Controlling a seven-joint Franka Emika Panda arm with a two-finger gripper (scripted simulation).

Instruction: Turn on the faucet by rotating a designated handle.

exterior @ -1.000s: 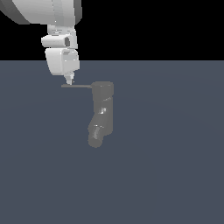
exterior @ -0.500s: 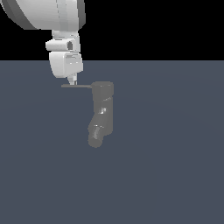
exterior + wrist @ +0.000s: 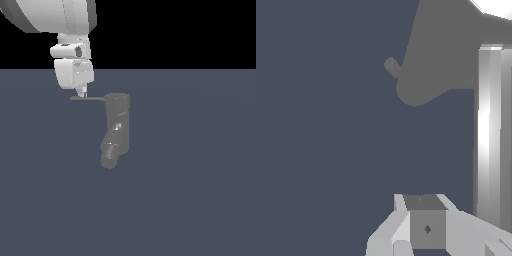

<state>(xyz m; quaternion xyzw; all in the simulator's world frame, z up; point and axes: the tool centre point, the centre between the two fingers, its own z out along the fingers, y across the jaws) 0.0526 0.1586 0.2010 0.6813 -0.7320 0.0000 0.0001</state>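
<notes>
Grey handle (image 3: 87, 98) just beside jaws' tips (image 3: 83, 93).

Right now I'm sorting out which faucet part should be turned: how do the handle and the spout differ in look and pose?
The handle is a thin straight rod; the spout is a thick round tube. The handle lies level, sticking sideways from the faucet's top cap toward the exterior view's left; the spout angles downward from its lower end. The gripper sits at the handle, well clear of the spout. Both are dull grey metal.
</notes>
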